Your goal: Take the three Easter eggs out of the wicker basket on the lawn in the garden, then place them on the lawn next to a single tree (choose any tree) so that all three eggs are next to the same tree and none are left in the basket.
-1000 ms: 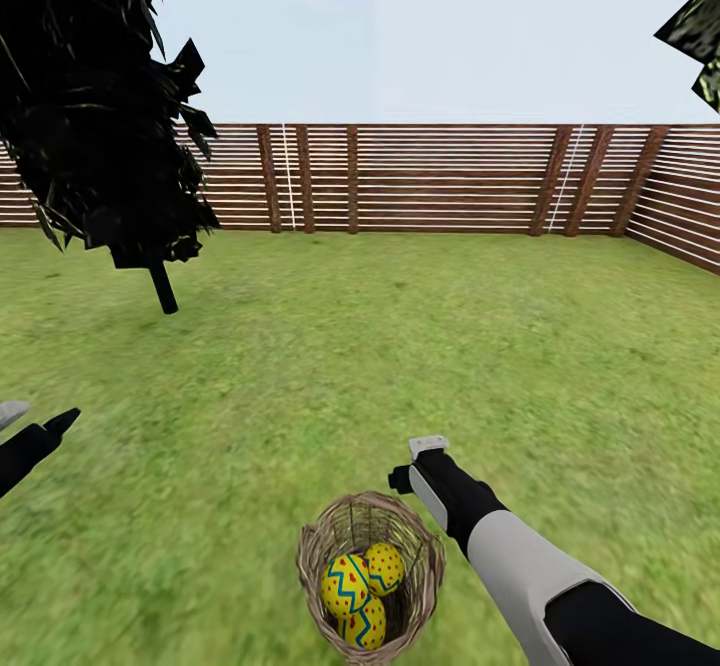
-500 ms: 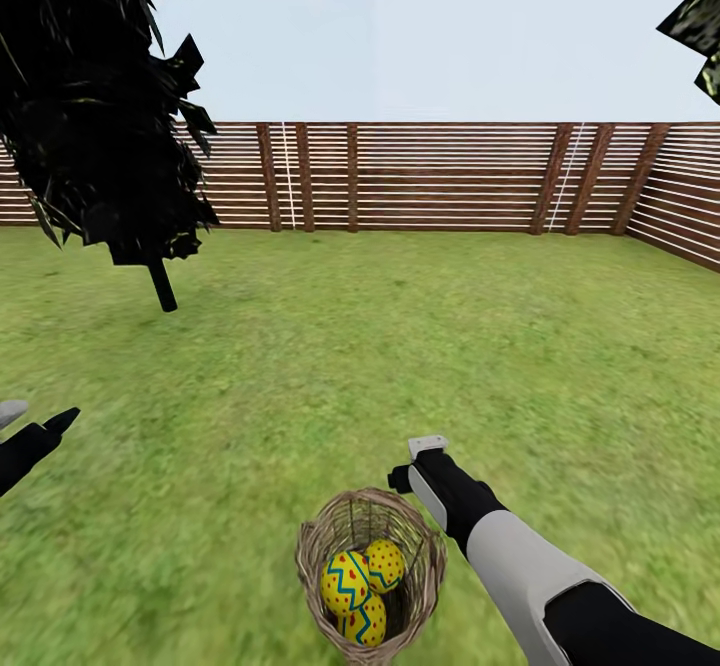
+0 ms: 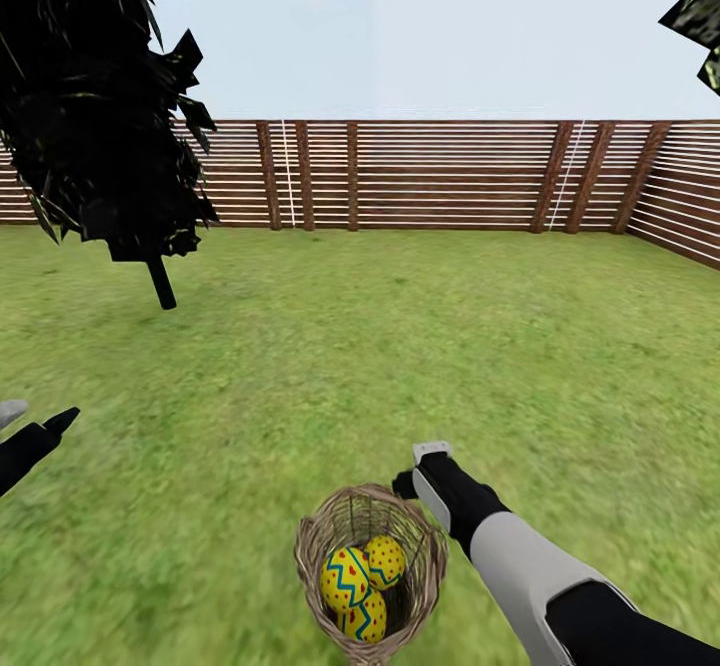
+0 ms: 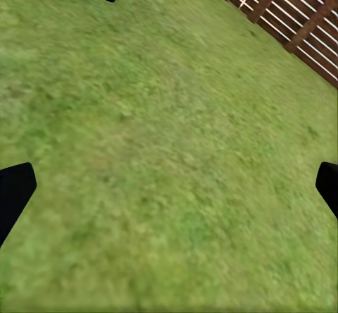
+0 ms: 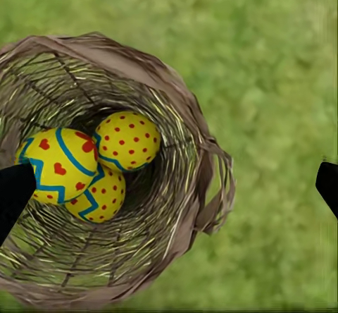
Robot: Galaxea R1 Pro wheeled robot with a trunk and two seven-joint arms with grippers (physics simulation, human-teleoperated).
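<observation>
The wicker basket (image 3: 370, 571) stands upright on the lawn (image 3: 400, 346) at the near centre. All three Easter eggs (image 3: 360, 581) lie inside it, packed touching one another: one egg with hearts (image 5: 60, 165), one dotted egg (image 5: 128, 141) and a third (image 5: 98, 197) underneath them.

The right gripper (image 3: 432, 453) hovers above and just right of the basket rim. In its wrist view its fingers (image 5: 14, 193) are spread wide apart and hold nothing. The left gripper (image 3: 35, 424) is well apart at the near left, its fingers (image 4: 13, 197) also released over bare grass.

Judged risks from this position:
- The right gripper is offset toward the rim. A straight descent could strike the braided edge and tip the light basket, spilling the eggs.
- The eggs are stacked. Closing on the top one may shift the others or give a slipping grasp on the curved shell.
- The black-trunked tree (image 3: 160, 284) at the far left has near-black foliage; it can still be the chosen tree.
</observation>
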